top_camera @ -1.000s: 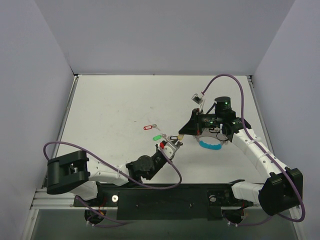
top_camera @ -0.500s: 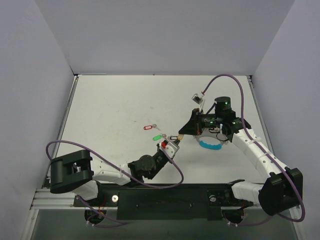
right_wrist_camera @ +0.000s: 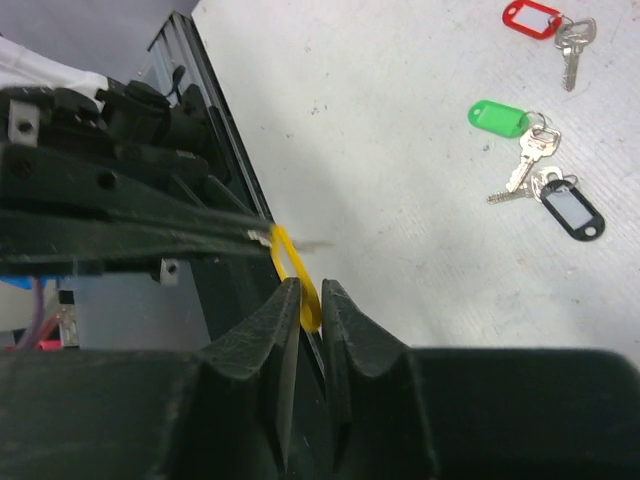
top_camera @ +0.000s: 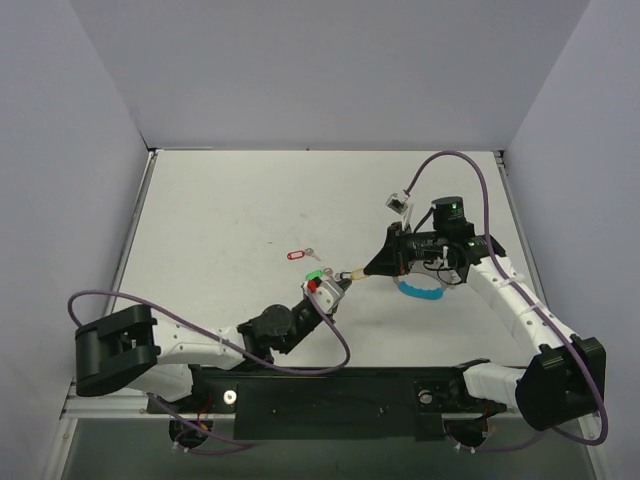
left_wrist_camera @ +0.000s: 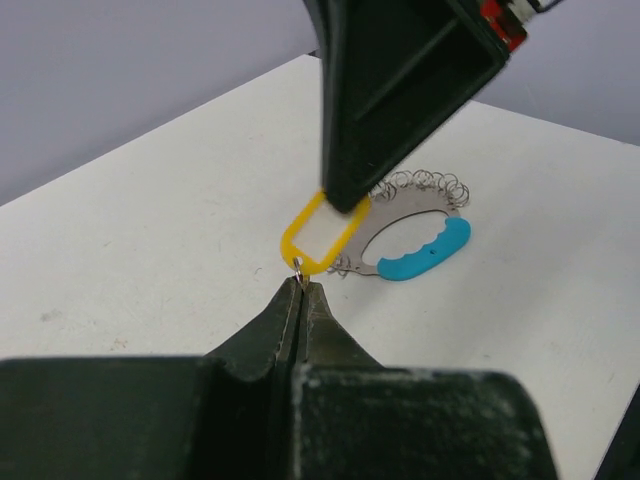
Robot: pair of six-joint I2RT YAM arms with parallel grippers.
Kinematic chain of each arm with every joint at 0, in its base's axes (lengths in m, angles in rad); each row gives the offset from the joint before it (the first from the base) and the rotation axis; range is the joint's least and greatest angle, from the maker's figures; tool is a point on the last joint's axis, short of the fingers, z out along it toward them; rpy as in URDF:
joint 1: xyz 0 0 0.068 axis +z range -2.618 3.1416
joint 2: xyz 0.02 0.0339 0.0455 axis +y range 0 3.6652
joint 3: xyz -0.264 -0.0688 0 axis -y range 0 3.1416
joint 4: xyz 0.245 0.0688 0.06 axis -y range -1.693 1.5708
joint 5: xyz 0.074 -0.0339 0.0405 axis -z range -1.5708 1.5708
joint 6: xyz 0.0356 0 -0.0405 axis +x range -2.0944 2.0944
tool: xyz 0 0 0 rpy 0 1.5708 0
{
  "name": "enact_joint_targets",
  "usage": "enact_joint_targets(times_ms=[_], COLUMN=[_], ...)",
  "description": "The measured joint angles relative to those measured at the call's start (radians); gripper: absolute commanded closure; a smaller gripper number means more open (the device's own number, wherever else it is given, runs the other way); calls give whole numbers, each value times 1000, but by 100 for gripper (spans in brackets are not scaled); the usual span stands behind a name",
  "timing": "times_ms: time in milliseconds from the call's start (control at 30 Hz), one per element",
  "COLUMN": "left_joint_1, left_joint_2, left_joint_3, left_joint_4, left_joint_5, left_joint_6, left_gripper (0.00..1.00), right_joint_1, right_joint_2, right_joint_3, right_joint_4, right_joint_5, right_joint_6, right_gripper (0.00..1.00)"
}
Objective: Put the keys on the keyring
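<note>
- left gripper [left_wrist_camera: 300, 288]: fingers pressed together, pinching the small metal ring [left_wrist_camera: 298, 264] at one end of the yellow tag [left_wrist_camera: 318, 238]; the key on that ring cannot be made out.
- right gripper [right_wrist_camera: 310, 300]: fingers opening around the other end of the yellow tag, with the plastic edge-on between them.
- yellow tag: spans between the two grippers, just left of the keyring [top_camera: 420, 290]; whether it touches the keyring cannot be told.
- keyring: lies flat on the table [top_camera: 220, 220], its blue segment [left_wrist_camera: 425, 257] on the side toward the arm bases and its coiled wire [left_wrist_camera: 430, 187] on the far side.
- green-tagged key [right_wrist_camera: 497, 117] and black-tagged key [right_wrist_camera: 572, 210]: on the table farther left of the keyring, close together.
- red-tagged key [right_wrist_camera: 530, 18]: farthest left of the keyring, and farther back.
</note>
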Motion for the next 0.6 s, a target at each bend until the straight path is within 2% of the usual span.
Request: enact_joint_targets(times_ms=[67, 100, 133, 167, 233, 400, 600], left_joint_1=[40, 62, 82, 102, 130, 174, 186], left_joint_2=[-75, -114, -151, -188, -249, -336, -319], left_joint_3=[-15, -22, -28, -33, -43, -47, -22], left_joint_4=[-66, -98, -130, -159, -214, -362, -527], left_joint_5=[68, 101, 135, 169, 238, 445, 639], left_joint_6=[-19, -25, -29, -34, -36, 2, 61], left_gripper=[100, 100, 100, 100, 100, 100, 100], right_joint_1=[-9, -10, -11, -14, -16, -14, 77], right_joint_2=[0, -1, -1, -2, -6, -33, -48], right_joint_3=[12, 19, 27, 35, 53, 108, 153], right_joint_4=[-77, -110, -145, -178, -244, -428, -771], right_joint_5=[10, 13, 19, 23, 35, 18, -37], right_joint_6=[-78, -111, -152, -190, -265, -496, -1043], right_gripper=[75, 66, 62, 52, 39, 26, 27])
